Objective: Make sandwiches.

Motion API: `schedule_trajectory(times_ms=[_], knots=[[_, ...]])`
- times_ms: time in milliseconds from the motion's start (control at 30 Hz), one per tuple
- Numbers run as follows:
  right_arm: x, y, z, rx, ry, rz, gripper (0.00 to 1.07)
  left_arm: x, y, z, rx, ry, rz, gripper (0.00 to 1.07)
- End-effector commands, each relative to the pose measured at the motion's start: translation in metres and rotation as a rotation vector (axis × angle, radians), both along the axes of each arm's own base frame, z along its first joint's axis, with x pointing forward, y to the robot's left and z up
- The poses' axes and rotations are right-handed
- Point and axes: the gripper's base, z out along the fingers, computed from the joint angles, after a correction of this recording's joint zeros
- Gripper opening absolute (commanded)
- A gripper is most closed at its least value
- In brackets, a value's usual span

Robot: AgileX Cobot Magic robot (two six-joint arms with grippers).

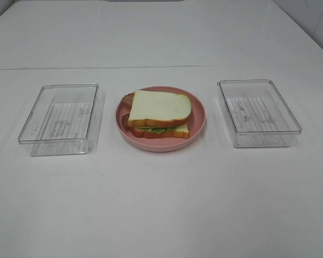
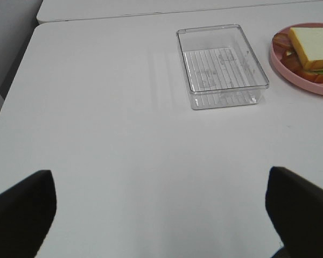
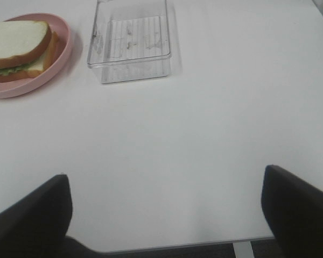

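- left pincer (image 2: 161, 215): we see its two dark fingers at the edges of the left wrist view, spread wide apart, holding nothing, hanging above bare table (image 2: 124, 161) well back from the things.
- right pincer (image 3: 167, 215): fingers likewise wide apart and empty, over the table's near edge, well apart from the things.
- neither arm shows in the exterior high view.
- sandwich (image 1: 160, 114): one, stacked on the pink plate (image 1: 196, 129) at the middle of the table; top bread slice (image 1: 161, 106) sits slightly askew over the bottom slice (image 1: 175, 130); lettuce (image 1: 157, 129) peeks out between them; bacon (image 1: 128, 99) pokes out at the far left.
- left clear tray (image 1: 32, 129): beside the plate, not touching it.
- right clear tray (image 1: 290, 121): on the plate's other side, apart from it.
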Motion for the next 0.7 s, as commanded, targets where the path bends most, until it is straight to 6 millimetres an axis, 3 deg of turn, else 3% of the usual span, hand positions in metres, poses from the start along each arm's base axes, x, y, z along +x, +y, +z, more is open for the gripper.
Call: schedule_trajectory(times_ms=[33, 700], knots=[[-0.0036, -0.0001, -0.0008, -0.013, -0.037, -0.019, 0.91, -0.0026, -0.0005, -0.0004, -0.01, -0.021, -0.001, 0.98], [-0.0036, -0.0002, -0.0008, -0.013, -0.037, -0.014, 0.91, -0.0026, -0.0005, -0.0004, -0.011, -0.021, -0.001, 0.98]])
